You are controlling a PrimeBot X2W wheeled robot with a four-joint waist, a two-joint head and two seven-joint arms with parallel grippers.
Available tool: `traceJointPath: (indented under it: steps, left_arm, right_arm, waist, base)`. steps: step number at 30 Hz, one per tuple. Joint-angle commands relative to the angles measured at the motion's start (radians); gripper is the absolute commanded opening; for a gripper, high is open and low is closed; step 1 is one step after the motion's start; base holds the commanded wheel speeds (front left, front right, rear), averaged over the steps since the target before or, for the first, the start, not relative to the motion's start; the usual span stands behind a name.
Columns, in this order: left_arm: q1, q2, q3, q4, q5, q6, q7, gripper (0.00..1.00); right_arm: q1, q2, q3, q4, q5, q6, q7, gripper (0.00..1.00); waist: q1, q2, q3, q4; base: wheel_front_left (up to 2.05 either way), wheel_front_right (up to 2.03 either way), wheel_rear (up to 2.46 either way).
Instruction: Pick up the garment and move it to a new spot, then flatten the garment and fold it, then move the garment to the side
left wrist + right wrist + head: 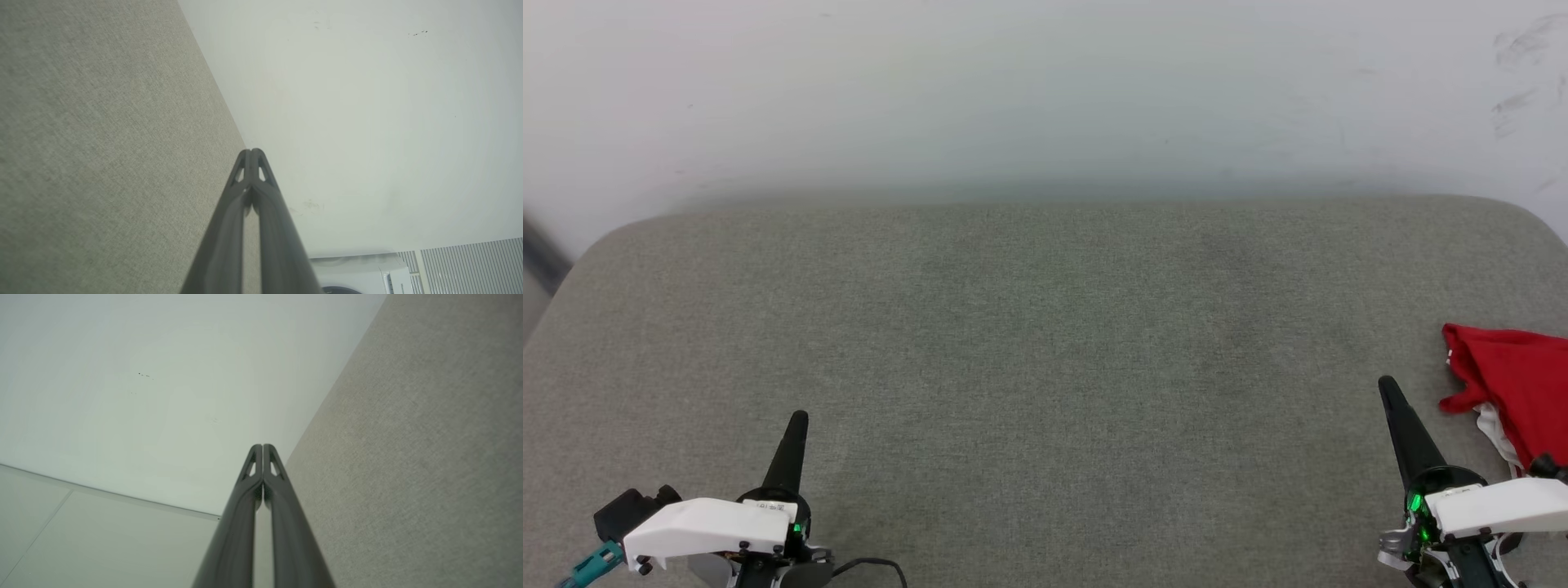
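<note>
So at the far left, the left gripper (799, 418) was parked well above the surface near the front edge of the grey cushion (1045, 343), fingers pressed tight together with nothing between them, which was confirmed in the left wrist view (252, 152) where the two tips met against the pale wall (367, 122). A white appliance (359, 273) could be made out at the bottom of that view.

The whole middle of the cushion was left bare, so plenty of open room was on offer for spreading and folding.

Over on the right, the right gripper (1387, 384) was also seen closed up and empty, tips touching in its wrist view (262, 446). The shirt (1515, 384) was bunched up just beside it, to its right and slightly ahead, running off the frame edge, so its full shape and long axis couldn't be told. A bit of white fabric was peeking out under the red.

The right arm was clearly the nearer one. The cushion's right edge was probably close there, so the pull would likely be best taken leftward, toward the middle.
</note>
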Motion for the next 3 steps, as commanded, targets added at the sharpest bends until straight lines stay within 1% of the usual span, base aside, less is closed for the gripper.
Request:
traceJointPath:
  steps: [1,3]
  left_arm:
    - [-0.022,-0.003,0.01,-0.001,-0.014,-0.008,0.005,0.0]
    - [-0.025,-0.008,0.014,0.002,-0.027,-0.012,0.01,0.0]
  right_arm:
    - [-0.024,0.0,-0.003,0.0,0.019,0.0,0.0,0.0]
    - [-0.026,0.001,-0.004,0.005,0.036,0.0,0.0,0.0]
  waist:
    - [-0.0001,-0.0001,0.0,0.0]
    - [-0.0001,-0.0001,0.001,0.001]
  base:
    - [0.0,0.0,0.0]
    - [0.0,0.0,0.0]
